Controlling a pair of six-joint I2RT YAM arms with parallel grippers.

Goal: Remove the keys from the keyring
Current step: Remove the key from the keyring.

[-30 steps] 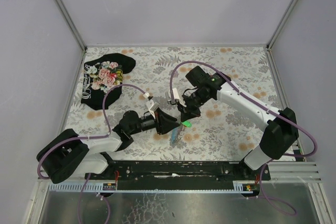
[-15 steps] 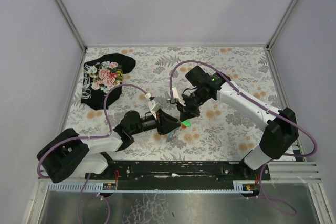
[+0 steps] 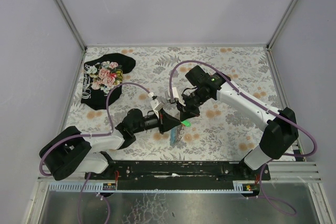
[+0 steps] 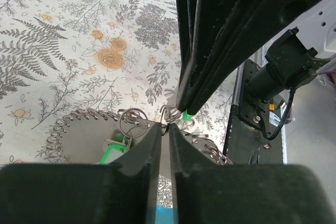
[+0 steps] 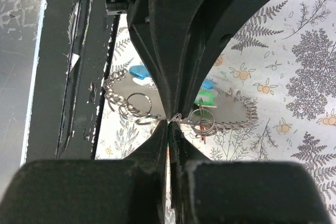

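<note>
- Top external: left gripper [image 3: 172, 124] and right gripper [image 3: 185, 118] meet tip to tip over the keyring [image 3: 174, 136], well apart from the black floral cloth [image 3: 105, 80].
- Left wrist: fingers pinched together on the keyring's wire; green key [image 4: 112, 153] just beside.
- Right wrist: fingers closed on that wire; left gripper blocks much behind.

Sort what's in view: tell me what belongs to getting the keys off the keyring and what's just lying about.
Belongs to the job:
- keys, hanging off the ring
- keyring
- left gripper, jaws shut on the keyring
- right gripper, jaws shut on the keyring, tip to tip with the left

Just lying about:
- black floral cloth, far left, untouched, apart from both arms
</note>
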